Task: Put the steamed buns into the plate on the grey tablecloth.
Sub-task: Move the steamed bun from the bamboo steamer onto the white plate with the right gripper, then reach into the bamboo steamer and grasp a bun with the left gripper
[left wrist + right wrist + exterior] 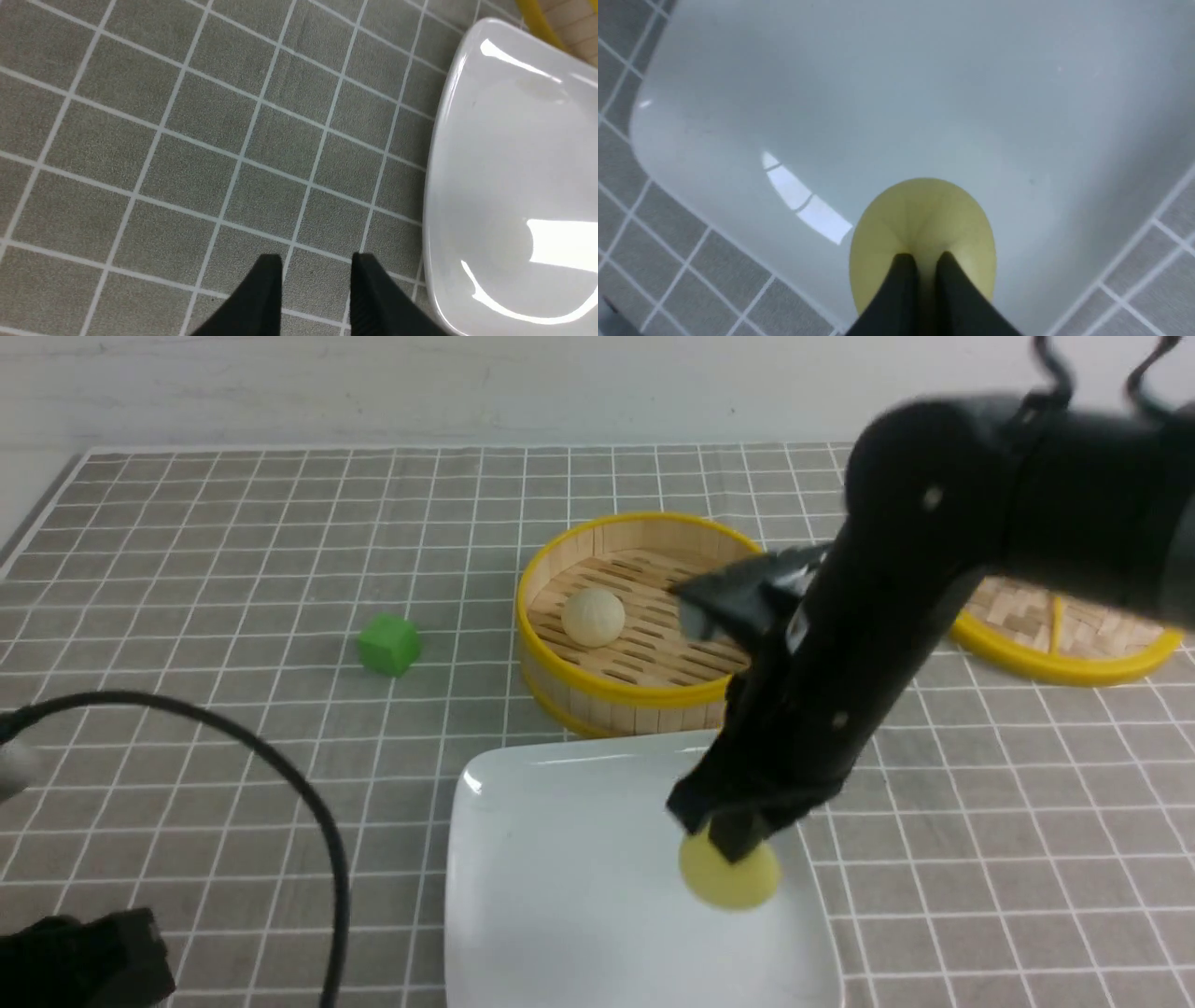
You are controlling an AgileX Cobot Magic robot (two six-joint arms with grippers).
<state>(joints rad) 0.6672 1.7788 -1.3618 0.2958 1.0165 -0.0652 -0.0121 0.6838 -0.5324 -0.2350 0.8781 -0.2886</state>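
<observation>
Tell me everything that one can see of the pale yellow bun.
The pale yellow bun is small, round and domed, matte and dough-like, with faint creases running to its top. It is whole, upright, over the right part of the white plate. The right gripper, nearly closed, pinches its top; whether it rests on the plate cannot be told.

The pale yellow bun is dome-up over the right part of the plate, close to its right edge (the right gripper pinches its crown, where the folds meet). The cream bun, round and finely ribbed, lies in the left part of the bamboo steamer, just beyond the plate's far edge. The plate is glossy white and square with rounded corners, and it lies flat at the near middle of the grey tablecloth, whose thin white lines form small squares.
</observation>
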